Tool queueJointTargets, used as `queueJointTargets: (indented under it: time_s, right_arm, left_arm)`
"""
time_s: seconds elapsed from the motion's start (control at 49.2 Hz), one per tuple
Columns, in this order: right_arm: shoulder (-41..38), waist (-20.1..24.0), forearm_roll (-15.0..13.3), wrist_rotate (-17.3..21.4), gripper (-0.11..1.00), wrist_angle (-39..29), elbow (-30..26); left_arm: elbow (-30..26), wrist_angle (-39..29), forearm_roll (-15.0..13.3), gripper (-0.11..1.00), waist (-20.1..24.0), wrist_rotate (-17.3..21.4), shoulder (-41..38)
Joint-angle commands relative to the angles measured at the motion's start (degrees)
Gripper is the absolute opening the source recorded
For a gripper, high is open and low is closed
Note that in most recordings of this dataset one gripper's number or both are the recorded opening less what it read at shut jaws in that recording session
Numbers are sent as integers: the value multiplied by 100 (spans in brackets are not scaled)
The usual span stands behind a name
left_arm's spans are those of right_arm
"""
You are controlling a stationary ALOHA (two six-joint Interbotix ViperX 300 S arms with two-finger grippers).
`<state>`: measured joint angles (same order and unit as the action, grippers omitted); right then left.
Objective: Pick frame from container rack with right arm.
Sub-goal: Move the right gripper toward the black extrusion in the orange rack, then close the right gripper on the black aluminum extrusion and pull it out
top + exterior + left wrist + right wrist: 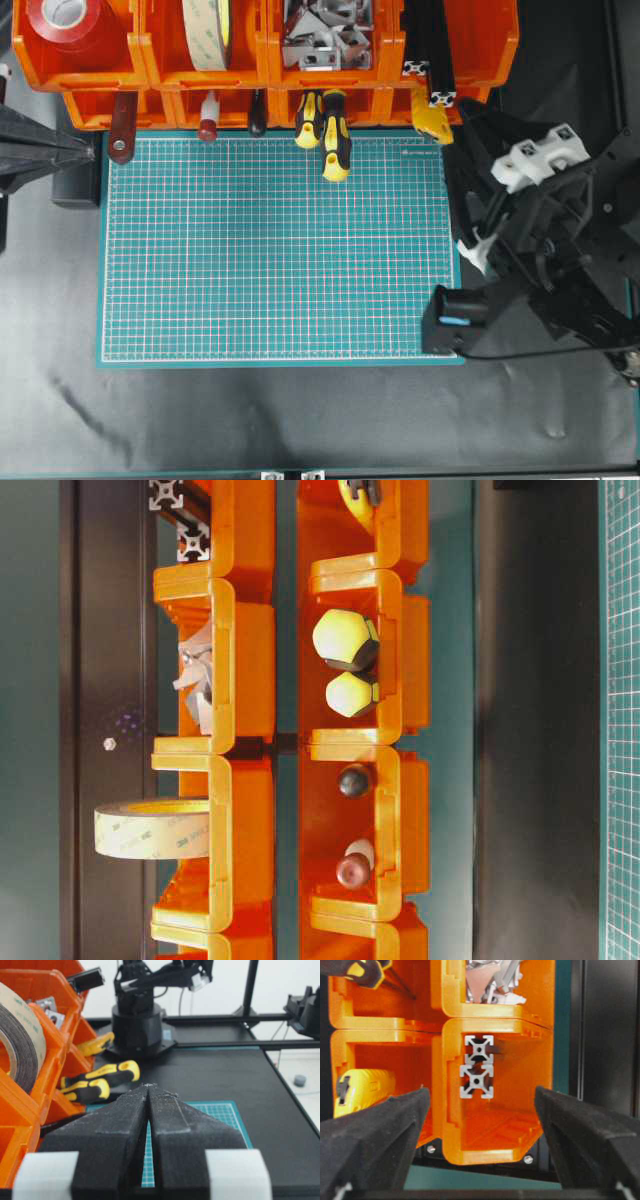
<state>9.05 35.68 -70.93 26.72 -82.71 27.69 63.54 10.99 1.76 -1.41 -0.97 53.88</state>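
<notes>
Two slim black grooved metal extrusion frames [477, 1066] are sitting stacked in the upper right bin of the bright orange plastic container rack [495, 1130], square slotted ends facing out and poking just past the bin lip in the overhead view.

Handling, by judgement: rigid, moderately heavy for size, smooth anodised faces so likely slippery; best hold looks to be across the flat sides near the exposed end, w/ grooves giving some bite.

Right arm's gripper [479, 1125]: black fingers wide apart, nothing held, facing the bin.

Left gripper [148, 1092]: fingers pressed together, empty, parked.

Hidden: frame length inside bin; which bar is free.
</notes>
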Motion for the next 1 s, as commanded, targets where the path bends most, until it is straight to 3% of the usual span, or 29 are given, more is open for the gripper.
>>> queueJointTargets:
  time_s: [0.0, 0.793, 0.894, 0.975]
  right_arm:
    - [-26, -141, -70, 18, 82, 70, -53]
    - [-149, -826, -88, -9, 80, 316, 62]
    - [-176, -835, -88, -26, 74, 316, 70]
    - [-193, -817, -62, -35, 62, 299, 53]
  left_arm:
    - [-158, 26, 18, 0, -9, -18, -18]
    - [-158, 26, 18, 0, -18, -26, -18]
    - [-158, 26, 18, 0, -18, -18, -18]
    - [-158, 26, 9, 0, -18, -26, -9]
